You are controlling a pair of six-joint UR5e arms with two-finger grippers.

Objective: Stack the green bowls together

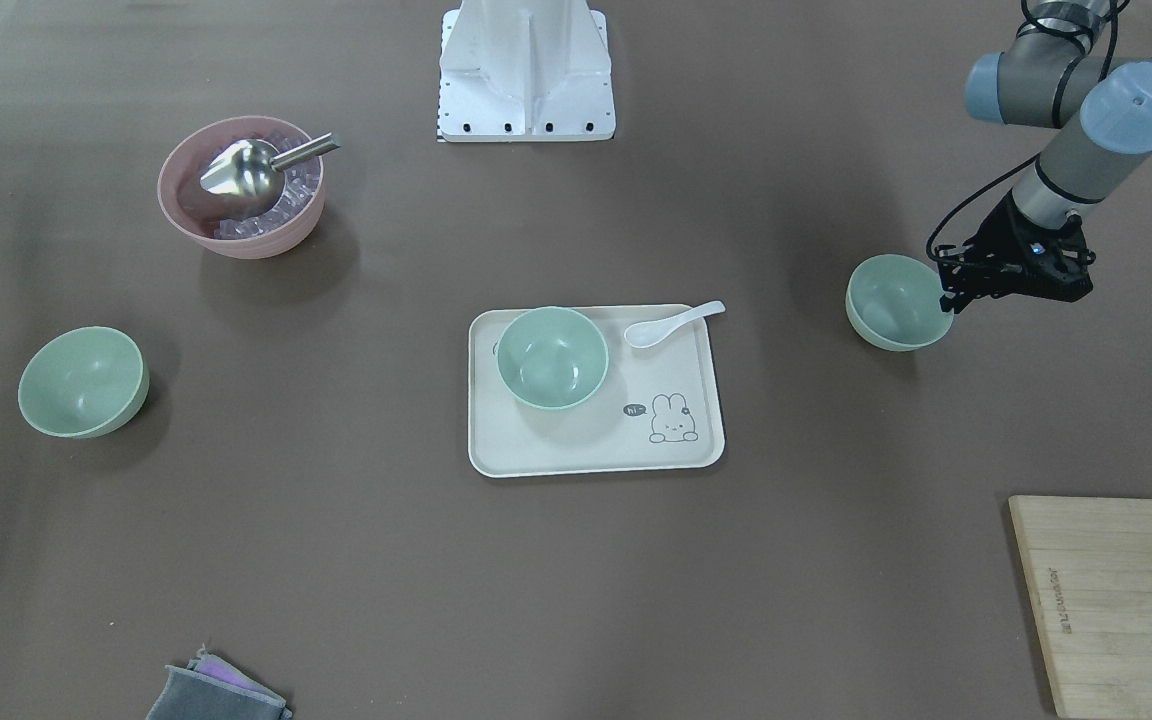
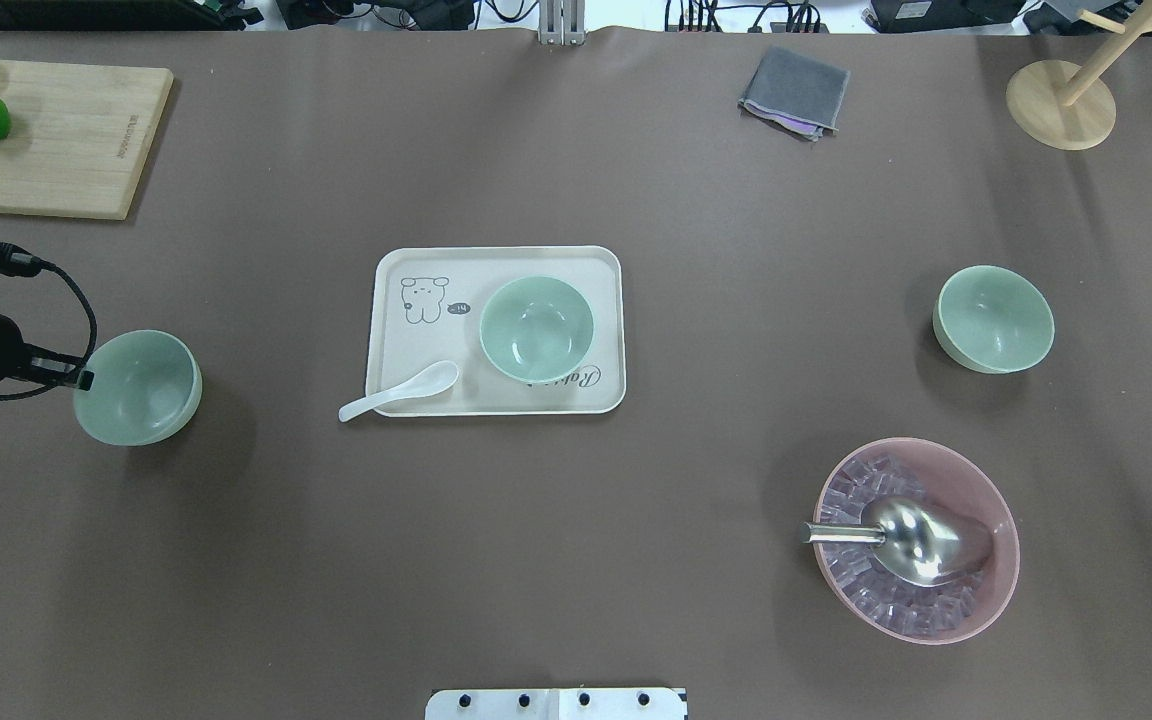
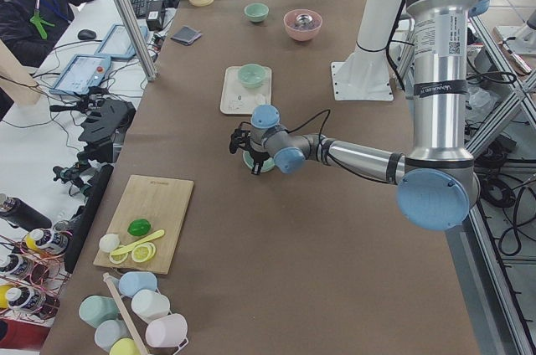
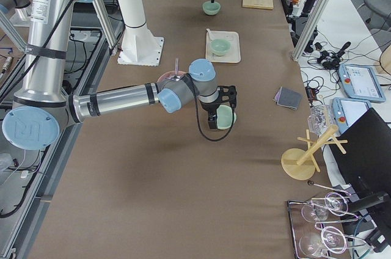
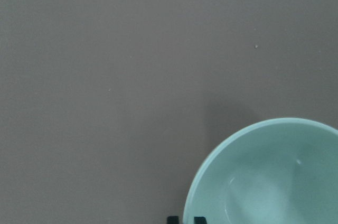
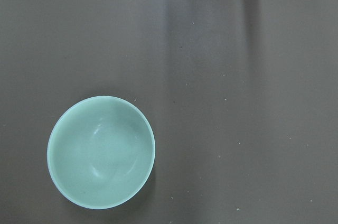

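Three pale green bowls are in view. One green bowl (image 2: 536,328) sits on the cream tray (image 2: 396,390). A second green bowl (image 2: 136,388) is on the left, and it also shows in the front view (image 1: 898,302). My left gripper (image 1: 946,298) is at this bowl's outer rim. Its fingertips (image 5: 199,220) straddle the rim in the left wrist view and appear shut on it. The third green bowl (image 2: 994,318) stands alone on the right and also shows in the right wrist view (image 6: 100,151). My right gripper (image 4: 212,123) hangs above the table beside this bowl. I cannot tell whether it is open or shut.
A pink bowl (image 2: 996,580) with ice and a metal scoop (image 2: 911,540) stands at the near right. A white spoon (image 2: 401,391) lies over the tray's edge. A cutting board (image 2: 66,140) is at the far left. A grey cloth (image 2: 794,92) and a wooden stand (image 2: 1061,105) are at the back.
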